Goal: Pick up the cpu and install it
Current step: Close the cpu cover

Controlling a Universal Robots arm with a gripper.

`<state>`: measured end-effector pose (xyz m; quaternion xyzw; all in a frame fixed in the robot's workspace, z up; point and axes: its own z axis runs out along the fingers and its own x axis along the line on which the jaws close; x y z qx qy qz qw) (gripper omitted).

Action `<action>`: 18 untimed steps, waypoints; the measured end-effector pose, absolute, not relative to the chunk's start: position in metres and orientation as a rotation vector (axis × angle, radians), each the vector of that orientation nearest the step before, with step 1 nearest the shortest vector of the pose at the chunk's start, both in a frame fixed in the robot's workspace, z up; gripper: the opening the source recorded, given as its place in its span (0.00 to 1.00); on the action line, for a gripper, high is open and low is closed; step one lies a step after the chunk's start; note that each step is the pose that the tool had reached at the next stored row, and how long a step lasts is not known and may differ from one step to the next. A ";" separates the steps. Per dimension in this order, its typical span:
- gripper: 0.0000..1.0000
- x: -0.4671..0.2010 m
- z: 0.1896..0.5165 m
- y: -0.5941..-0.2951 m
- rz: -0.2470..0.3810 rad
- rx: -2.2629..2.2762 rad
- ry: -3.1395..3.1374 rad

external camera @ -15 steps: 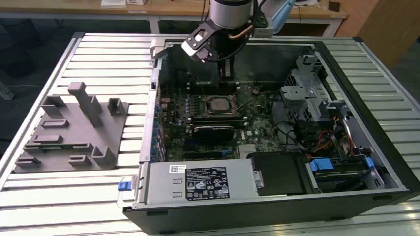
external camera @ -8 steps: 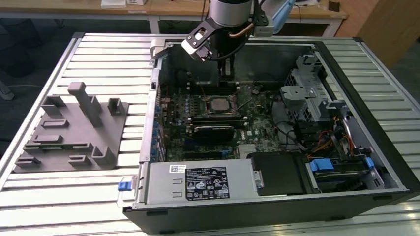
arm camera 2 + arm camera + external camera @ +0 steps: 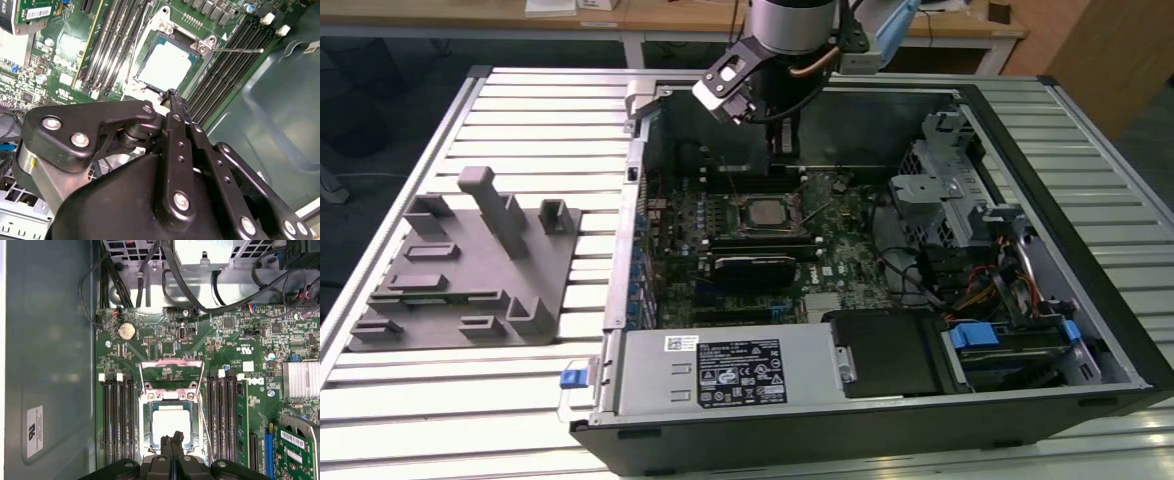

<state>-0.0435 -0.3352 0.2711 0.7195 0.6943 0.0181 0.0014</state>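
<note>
My gripper (image 3: 172, 444) is pinched fully closed, nothing in it, hanging right over the cpu (image 3: 171, 421). The cpu's sitting flat in the socket (image 3: 147, 426) on the motherboard (image 3: 235, 340), load frame (image 3: 171, 363) flipped up.

The exterior view sits high and well back, looking down at a slant over the whole open computer case (image 3: 854, 260) on the slatted table (image 3: 520, 400). In that picture the arm (image 3: 787, 30) comes in around 12 o'clock and the grey tray (image 3: 460, 265) sits off at 9 o'clock. Both wrist views ride right behind the gripper (image 3: 172, 441) and look past it at the green board (image 3: 165, 345) from close up, the first wrist view straight down and the second tilted. All three share the socket (image 3: 148, 420) with the silvery chip (image 3: 165, 67).
</note>
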 end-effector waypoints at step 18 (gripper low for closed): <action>0.11 -0.025 0.271 -0.335 0.057 2.258 2.179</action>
